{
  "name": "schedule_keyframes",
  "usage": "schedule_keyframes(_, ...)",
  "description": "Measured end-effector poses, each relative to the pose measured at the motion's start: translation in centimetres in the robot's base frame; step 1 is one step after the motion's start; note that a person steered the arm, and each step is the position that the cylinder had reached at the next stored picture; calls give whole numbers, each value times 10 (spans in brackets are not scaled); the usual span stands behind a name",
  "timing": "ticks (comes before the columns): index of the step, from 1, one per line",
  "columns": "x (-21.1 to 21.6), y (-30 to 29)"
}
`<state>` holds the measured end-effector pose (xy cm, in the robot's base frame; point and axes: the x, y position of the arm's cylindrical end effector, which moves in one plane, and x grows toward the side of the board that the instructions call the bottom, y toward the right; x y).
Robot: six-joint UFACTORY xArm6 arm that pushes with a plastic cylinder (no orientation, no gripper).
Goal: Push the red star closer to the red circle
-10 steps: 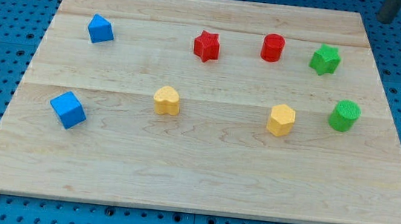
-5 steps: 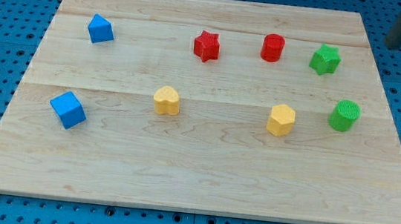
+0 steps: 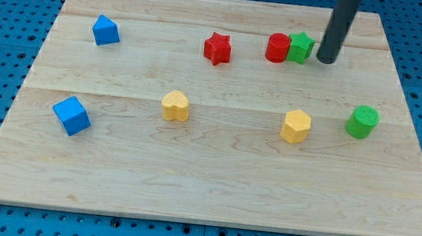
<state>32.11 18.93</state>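
While my tip (image 3: 325, 61) stands in the upper right of the frame, just right of the small green star block (image 3: 301, 47), the red star block (image 3: 217, 48) lies well to its left. The red circle block (image 3: 278, 48) touches the green star. My tip grasps nothing.

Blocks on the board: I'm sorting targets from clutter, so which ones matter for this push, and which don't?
Job: green star, red circle, my tip.
Just lying about: red star, green cylinder, two yellow blocks, two blue blocks.
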Motion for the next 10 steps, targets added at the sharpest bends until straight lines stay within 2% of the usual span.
schedule_keyframes(1, 11, -9)
schedule_keyframes(2, 52, -89)
schedule_keyframes(3, 53, -171)
schedule_keyframes(4, 42, -227)
schedule_keyframes(6, 10, -202)
schedule_keyframes(8, 9, -249)
schedule_keyframes(10, 2, -219)
